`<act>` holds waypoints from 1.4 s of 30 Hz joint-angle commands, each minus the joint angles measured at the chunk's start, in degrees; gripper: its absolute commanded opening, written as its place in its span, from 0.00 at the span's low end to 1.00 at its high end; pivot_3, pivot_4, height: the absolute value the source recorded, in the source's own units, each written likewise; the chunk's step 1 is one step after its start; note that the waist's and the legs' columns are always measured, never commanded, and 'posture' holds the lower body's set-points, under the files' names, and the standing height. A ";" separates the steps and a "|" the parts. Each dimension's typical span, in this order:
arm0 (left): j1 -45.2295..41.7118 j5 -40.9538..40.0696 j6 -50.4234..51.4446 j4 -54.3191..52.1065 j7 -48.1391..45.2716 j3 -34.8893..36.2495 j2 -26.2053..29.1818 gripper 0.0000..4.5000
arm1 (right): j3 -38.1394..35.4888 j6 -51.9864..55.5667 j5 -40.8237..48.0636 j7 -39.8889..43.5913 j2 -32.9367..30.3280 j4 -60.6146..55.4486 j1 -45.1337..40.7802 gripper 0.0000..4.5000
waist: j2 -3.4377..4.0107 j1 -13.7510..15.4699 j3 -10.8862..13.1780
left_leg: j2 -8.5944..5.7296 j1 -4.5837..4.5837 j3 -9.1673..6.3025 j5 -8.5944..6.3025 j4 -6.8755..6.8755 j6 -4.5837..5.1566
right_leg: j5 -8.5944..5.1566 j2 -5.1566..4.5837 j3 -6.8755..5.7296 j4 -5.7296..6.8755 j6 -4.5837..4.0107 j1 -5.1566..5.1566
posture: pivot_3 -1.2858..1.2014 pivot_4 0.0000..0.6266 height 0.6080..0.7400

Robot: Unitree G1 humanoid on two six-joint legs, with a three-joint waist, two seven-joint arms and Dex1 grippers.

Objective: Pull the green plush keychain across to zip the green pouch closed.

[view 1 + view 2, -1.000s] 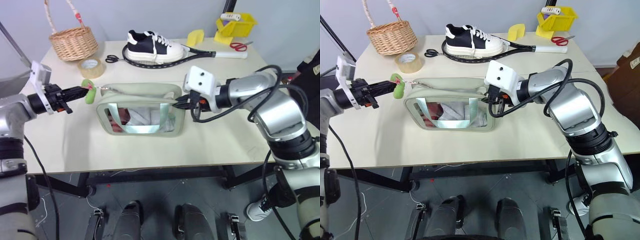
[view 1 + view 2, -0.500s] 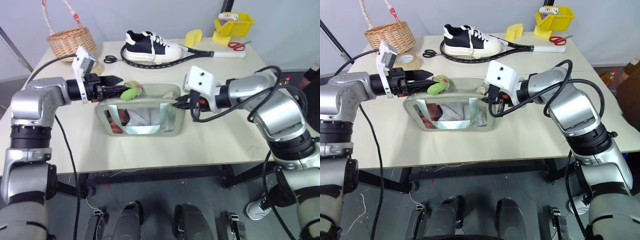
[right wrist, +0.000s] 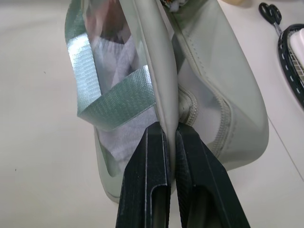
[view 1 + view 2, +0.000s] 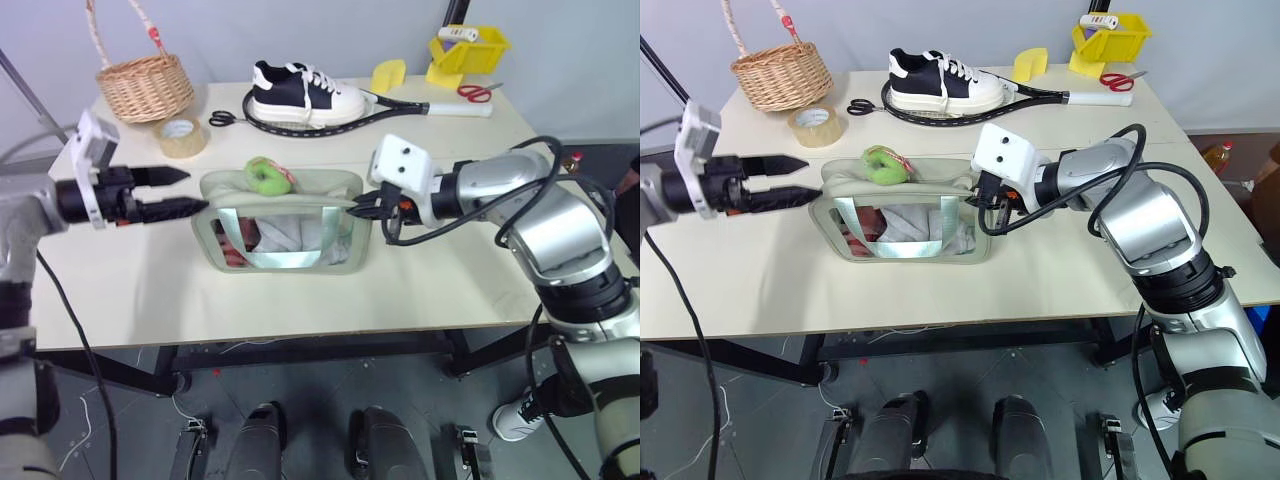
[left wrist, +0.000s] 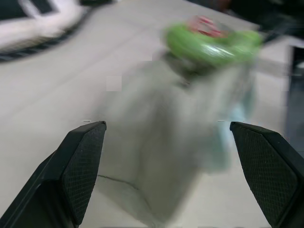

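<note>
I see my left gripper (image 4: 180,192) with its two black fingers spread wide and nothing between them, hovering just off the left end of the green pouch (image 4: 285,225) without touching it. In the left wrist view the two finger pads (image 5: 80,166) stand far apart, with the blurred pouch end and keychain beyond them.

My right gripper (image 4: 362,207) is pinched tight on the right end of the pouch; the right wrist view shows its fingers (image 3: 147,180) pressed together on the edge seam beside the zipper end.

The green plush keychain (image 4: 268,176) lies on top of the pouch, toward its left end, free of both grippers. The pouch stands upright near the middle of the table (image 4: 420,290), its clear window and mint strap facing the front edge, white and red contents visible inside.

Toward the far edge: a wicker basket (image 4: 147,85) at the far left corner, a tan tape roll (image 4: 183,136) just in front of it, black scissors (image 4: 223,118), a black-and-white sneaker (image 4: 305,92) resting on a racket (image 4: 400,108), and a yellow bin (image 4: 472,48) at the far right corner with red scissors (image 4: 478,92) beside it.
</note>
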 commanded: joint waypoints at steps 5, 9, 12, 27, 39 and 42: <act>1.24 4.37 -7.29 -0.97 3.41 -1.57 -2.22 0.60 | -1.15 -1.22 0.07 0.13 -0.28 -0.85 -1.39 0.00 | 0.00 0.24 0.00 | 0.00 0.01 0.00 0.00 0.05 0.00 | 0.01 0.00 0.00 0.00 -0.02 0.03 | 0.52 0.24 1.00; 0.61 5.14 -9.01 -0.13 3.37 -2.21 -2.91 0.15 | -1.53 -0.94 0.42 0.30 -0.28 -1.21 -1.70 0.00 | 0.00 0.13 0.00 | 0.00 -0.01 0.01 0.00 0.06 0.01 | 0.01 0.00 0.00 0.00 -0.02 0.01 | 0.52 0.24 1.00; 0.70 5.70 -9.57 -0.20 3.52 -2.59 -3.14 0.00 | -1.99 -1.07 1.30 1.67 -1.33 -2.35 -0.94 0.08 | 0.00 0.16 0.00 | 0.00 -0.01 0.01 0.00 0.05 0.01 | 0.01 0.00 0.00 0.00 -0.02 0.01 | 0.52 0.24 1.00; 2.05 6.05 -8.80 -3.15 6.04 -2.13 -4.72 0.00 | -0.32 -5.07 3.33 -3.71 16.76 15.68 -16.44 0.94 | 0.01 0.12 0.00 | 0.00 0.02 0.01 0.00 0.06 0.01 | 0.02 0.01 0.00 0.03 -0.02 0.05 | 0.52 0.24 1.00; 3.22 5.84 -8.74 -4.25 6.94 -1.17 -4.28 0.00 | 0.12 -5.52 0.79 -2.09 17.44 20.82 -18.23 0.02 | 0.01 0.25 0.00 | -0.01 -0.02 0.01 0.00 0.08 0.01 | 0.02 0.00 0.00 0.01 0.00 0.03 | 0.52 0.24 1.00; 3.09 6.09 -9.11 -3.64 6.93 -1.24 -4.29 0.00 | -1.96 -3.37 1.83 -1.60 15.43 19.97 -17.54 0.02 | 0.01 0.18 0.00 | -0.01 -0.01 0.01 0.00 0.08 0.01 | 0.02 0.00 -0.01 0.01 0.00 0.03 | 0.52 0.24 1.00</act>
